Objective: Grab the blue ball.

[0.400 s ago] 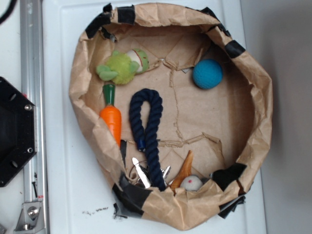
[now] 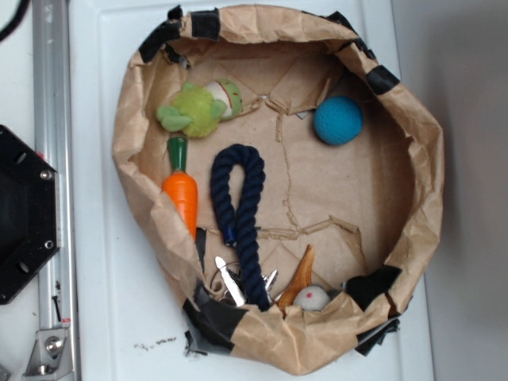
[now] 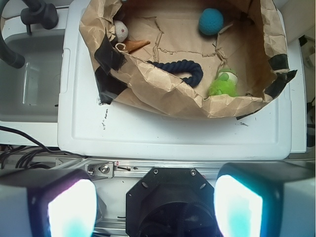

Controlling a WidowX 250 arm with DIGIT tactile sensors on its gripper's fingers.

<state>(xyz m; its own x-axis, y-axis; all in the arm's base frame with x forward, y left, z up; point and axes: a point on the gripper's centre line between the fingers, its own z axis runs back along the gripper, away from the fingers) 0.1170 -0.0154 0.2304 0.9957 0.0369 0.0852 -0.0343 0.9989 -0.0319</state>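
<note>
One broad white platform (image 2: 119,317) carries everything here, and on it sits a wide brown paper basin (image 2: 429,198), its crumpled walls patched with black tape. Inside, going down in size, lie a dark navy rope loop (image 2: 238,206), an orange carrot toy, a green plush toy (image 2: 198,109), the blue ball (image 2: 338,120) and a small white-grey ball (image 2: 312,297) tucked against the near wall. The blue ball rests on the paper floor close to the far-right wall, well apart from the rope and the plush, with nothing touching it. The gripper (image 3: 155,207) hangs outside the basin, over the arm's base, its two pale pads spread wide with nothing between them. The likely trouble lies in the approach: the ball sits near the raised paper rim, so a descending finger could catch the wall and drag the whole basin. A round, fuzzy ball may also roll away if one pad touches before the other.
</note>
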